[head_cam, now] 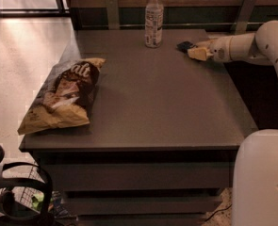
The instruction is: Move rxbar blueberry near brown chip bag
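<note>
The brown chip bag lies on the left side of the dark table, near its left edge. The rxbar blueberry is a small dark bar at the far right of the table. My gripper reaches in from the right on a white arm and sits right at the bar, touching or nearly touching its right end. The bar is far from the bag, across the table's width.
A clear plastic bottle with a white cap stands upright at the table's back edge, left of the bar. My white base is at the lower right. A black object sits on the floor at the lower left.
</note>
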Motion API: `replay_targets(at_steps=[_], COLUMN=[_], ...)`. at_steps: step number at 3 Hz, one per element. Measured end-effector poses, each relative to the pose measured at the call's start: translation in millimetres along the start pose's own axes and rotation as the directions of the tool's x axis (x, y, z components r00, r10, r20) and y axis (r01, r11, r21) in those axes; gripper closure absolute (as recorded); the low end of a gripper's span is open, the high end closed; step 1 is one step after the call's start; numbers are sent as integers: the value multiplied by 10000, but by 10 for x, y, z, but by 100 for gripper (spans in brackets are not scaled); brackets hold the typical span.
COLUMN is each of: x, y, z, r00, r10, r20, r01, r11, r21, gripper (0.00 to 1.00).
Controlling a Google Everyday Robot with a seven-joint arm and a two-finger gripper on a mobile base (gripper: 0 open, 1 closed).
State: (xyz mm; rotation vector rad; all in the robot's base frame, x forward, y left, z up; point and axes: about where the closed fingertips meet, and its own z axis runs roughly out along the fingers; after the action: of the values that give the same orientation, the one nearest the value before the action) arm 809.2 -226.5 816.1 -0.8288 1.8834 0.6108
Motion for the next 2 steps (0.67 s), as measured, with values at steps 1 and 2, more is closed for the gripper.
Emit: replay_targets(at_steps=[1,2], x=[-1,-287], y=[0,70], z=[0,-241], r00=[10000,9976], r10=[-1,-682], r20=[0,-111], r01=[1,685], r11=[10000,9971], r21=[1,337], gripper=[100,100])
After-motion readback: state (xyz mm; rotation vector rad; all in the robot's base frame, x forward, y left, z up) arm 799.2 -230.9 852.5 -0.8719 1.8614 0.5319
